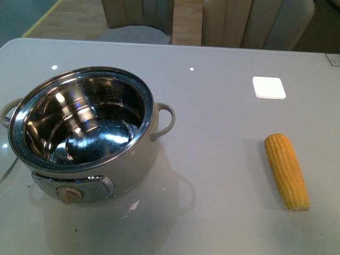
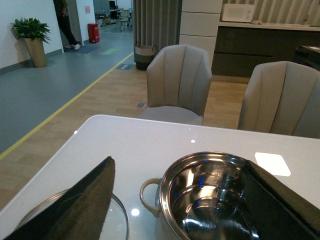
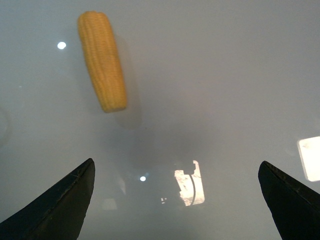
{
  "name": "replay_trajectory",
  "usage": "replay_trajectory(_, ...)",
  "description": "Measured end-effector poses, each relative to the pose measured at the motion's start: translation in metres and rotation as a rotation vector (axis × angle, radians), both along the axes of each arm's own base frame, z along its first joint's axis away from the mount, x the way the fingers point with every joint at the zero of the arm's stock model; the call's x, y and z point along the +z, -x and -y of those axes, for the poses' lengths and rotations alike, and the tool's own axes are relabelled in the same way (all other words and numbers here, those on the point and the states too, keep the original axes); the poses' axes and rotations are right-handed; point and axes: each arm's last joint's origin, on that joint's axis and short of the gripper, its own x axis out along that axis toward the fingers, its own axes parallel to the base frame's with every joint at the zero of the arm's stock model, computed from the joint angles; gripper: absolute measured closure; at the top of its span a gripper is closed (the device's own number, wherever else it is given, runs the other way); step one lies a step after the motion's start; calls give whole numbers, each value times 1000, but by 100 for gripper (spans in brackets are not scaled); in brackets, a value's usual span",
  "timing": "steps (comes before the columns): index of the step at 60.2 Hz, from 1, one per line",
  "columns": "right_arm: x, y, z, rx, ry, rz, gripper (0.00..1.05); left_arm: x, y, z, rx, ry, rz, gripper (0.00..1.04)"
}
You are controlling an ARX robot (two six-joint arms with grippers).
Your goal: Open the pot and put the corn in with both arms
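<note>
The cream-white pot (image 1: pixel 139 159) stands open at the left of the white table, its steel inside empty, knob facing front. The yellow corn (image 1: pixel 287 170) lies on the table to the right, apart from the pot. Neither arm shows in the front view. My left gripper (image 2: pixel 180 200) is open on the near side of the pot (image 2: pixel 210 195) and higher than it, one finger (image 2: pixel 80 205) over a glass lid (image 2: pixel 120 220) lying on the table beside the pot. My right gripper (image 3: pixel 175 200) is open and empty above bare table, with the corn (image 3: pixel 102 60) some way beyond its fingertips.
A white square patch (image 1: pixel 269 87) lies on the table behind the corn. Beige chairs (image 1: pixel 255 21) stand at the table's far edge. The rim of the glass lid shows at the pot's left side.
</note>
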Motion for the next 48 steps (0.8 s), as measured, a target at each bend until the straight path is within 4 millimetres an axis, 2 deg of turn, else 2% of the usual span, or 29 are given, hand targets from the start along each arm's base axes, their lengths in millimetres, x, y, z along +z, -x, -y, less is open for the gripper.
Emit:
replay_trajectory(3, -5, -5, -3, 24, -22, -11, 9, 0, 0, 0, 0, -2, 0, 5)
replay_trajectory(17, -44, -42, -2, 99, -133, -68, 9, 0, 0, 0, 0, -3, 0, 7)
replay_trajectory(35, -101, -89, 2, 232, -88, -116, 9, 0, 0, 0, 0, -3, 0, 7)
replay_trajectory(48, -117, -114, -2, 273, -54, -151, 9, 0, 0, 0, 0, -3, 0, 7)
